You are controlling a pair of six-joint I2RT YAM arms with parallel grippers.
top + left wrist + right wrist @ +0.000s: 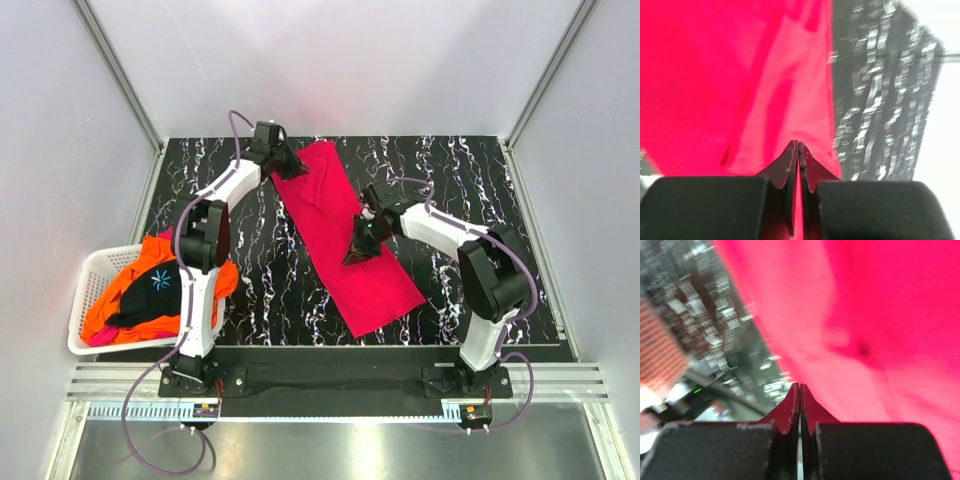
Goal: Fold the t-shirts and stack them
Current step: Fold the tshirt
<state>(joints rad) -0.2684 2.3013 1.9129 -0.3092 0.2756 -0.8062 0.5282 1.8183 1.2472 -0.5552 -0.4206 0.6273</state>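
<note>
A magenta-red t-shirt (375, 290) lies as a long folded strip slanting across the black marbled table (480, 180). My left gripper (293, 165) is at the strip's far left corner, and in the left wrist view (798, 143) it is shut with red cloth (715, 75) between the fingers. My right gripper (355, 255) is over the middle of the strip. In the right wrist view (799, 385) it is shut with its tips at the shirt's (890, 315) edge, and no cloth shows between them. Orange (115, 305), black (155, 290) and pink (100, 338) shirts lie in the basket.
A white slatted basket (95, 270) hangs off the table's left edge beside the left arm. Grey walls and metal posts enclose the table on three sides. The arm bases stand at the near edge.
</note>
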